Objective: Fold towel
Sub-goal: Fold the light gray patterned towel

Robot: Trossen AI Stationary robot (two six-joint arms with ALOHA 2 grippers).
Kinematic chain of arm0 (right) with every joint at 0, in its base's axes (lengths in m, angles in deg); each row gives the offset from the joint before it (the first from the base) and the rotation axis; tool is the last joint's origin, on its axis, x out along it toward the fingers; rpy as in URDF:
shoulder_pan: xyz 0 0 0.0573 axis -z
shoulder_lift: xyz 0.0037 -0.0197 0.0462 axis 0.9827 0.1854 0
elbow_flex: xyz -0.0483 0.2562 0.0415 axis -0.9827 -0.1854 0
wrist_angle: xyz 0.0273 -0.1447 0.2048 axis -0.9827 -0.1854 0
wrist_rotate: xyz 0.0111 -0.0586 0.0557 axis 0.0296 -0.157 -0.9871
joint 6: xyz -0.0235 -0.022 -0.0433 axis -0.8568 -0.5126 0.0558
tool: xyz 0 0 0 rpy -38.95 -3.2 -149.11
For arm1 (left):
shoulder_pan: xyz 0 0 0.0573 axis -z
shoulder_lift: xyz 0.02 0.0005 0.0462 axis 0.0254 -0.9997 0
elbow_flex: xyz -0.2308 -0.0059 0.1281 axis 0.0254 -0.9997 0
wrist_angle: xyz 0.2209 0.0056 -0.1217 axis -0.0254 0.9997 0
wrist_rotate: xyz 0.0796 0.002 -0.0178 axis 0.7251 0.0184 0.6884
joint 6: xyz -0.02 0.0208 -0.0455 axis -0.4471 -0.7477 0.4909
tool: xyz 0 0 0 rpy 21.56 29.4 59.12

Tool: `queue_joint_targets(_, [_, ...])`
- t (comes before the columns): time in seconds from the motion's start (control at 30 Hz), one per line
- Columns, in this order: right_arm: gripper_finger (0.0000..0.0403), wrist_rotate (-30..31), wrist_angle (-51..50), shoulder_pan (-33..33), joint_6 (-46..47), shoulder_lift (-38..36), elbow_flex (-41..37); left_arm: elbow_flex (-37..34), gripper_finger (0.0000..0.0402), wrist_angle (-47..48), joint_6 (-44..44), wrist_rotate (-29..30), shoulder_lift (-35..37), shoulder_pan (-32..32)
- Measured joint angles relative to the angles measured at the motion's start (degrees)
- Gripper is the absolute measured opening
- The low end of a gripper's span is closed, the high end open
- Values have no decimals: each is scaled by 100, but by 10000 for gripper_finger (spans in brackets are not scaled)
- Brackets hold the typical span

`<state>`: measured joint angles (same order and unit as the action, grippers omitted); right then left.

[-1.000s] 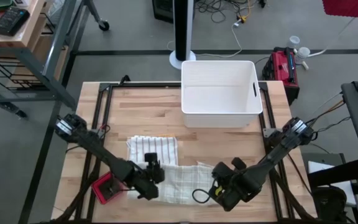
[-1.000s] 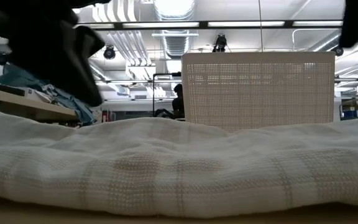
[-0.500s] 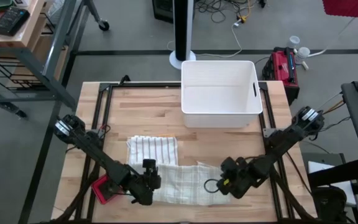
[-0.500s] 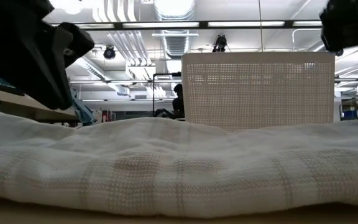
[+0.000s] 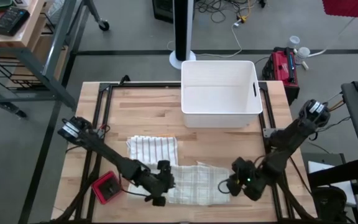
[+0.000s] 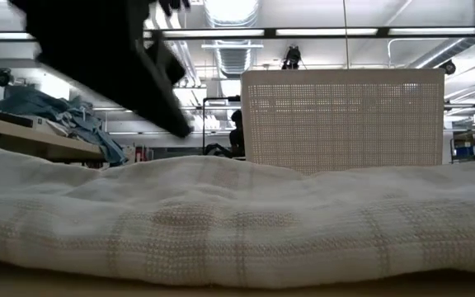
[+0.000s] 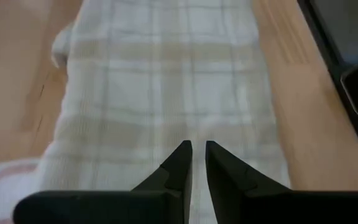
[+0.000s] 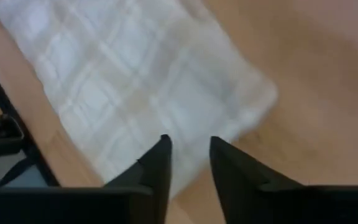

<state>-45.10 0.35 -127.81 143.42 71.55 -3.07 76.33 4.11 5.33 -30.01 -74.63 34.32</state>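
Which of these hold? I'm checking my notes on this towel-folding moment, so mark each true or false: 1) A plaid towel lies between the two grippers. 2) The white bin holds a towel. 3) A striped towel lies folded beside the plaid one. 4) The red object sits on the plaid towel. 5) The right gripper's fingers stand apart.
1) True: the plaid towel lies at the table's front, with the left gripper at one end and the right gripper at the other.
2) False: the white bin looks empty.
3) True: the striped towel lies folded beside it.
4) False: the red object sits on bare wood, off the towel.
5) True: a gap shows between them.
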Motion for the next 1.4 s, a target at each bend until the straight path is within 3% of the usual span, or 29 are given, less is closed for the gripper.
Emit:
queue_joint_targets(0.27, [213,4,124,-704,1641,423,-38,293,36,-382,-411,-39,-648,-87])
queue_joint_targets(0.5, [279,-117,591,-496,1586,909,-38,729,36,-314,-612,-43,-1256,-249])
queue_joint_targets(0.7, [288,-372,669,-218,1286,892,-5,789,36,-335,-426,-39,-1419,-339])
queue_joint_targets(0.9, [289,-634,1391,235,694,916,-51,781,36,-333,-371,-47,-1419,-455])
queue_joint_targets(1.23, [286,-1052,1776,640,847,1102,-72,708,36,-420,-440,-45,-1419,-508])
queue_joint_targets(1.4, [284,-1052,3171,1030,714,1353,-195,707,36,-426,-435,-50,-1419,-508])
